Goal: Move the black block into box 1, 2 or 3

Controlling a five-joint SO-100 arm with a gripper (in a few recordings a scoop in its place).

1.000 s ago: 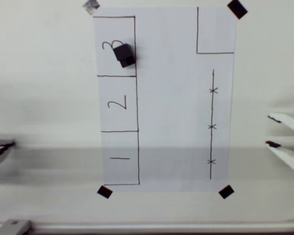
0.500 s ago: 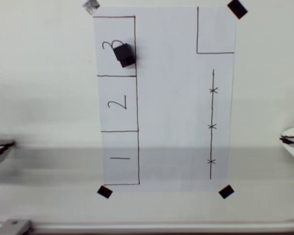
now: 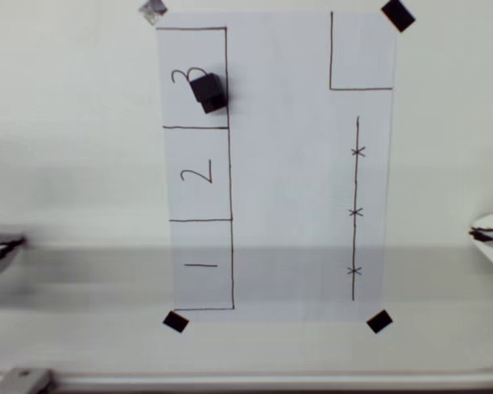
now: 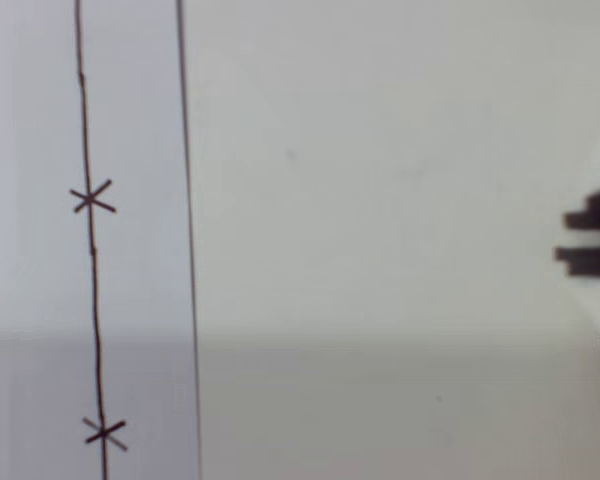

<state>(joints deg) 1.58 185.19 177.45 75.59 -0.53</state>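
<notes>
A white paper sheet point(image 3: 296, 164) lies taped to the pale table point(image 3: 66, 123). The small matte black cube point(image 3: 208, 91) sits inside the far-left pen-drawn rectangle marked 3 point(image 3: 181, 107), touching its right line. The white gripper point(image 3: 491, 236) sits at the right edge, shut on nothing. Placement looks done; only parking the arm seems left.

The overhead view looks straight down from well above, taking in the whole sheet of paper point(image 3: 279, 164) with its four taped corners, centred in the frame. The wrist view looks down from much nearer, over the table point(image 4: 400, 200) beside the sheet. Both views share the paper's right edge and its crossed pen line point(image 3: 355, 209).
</notes>
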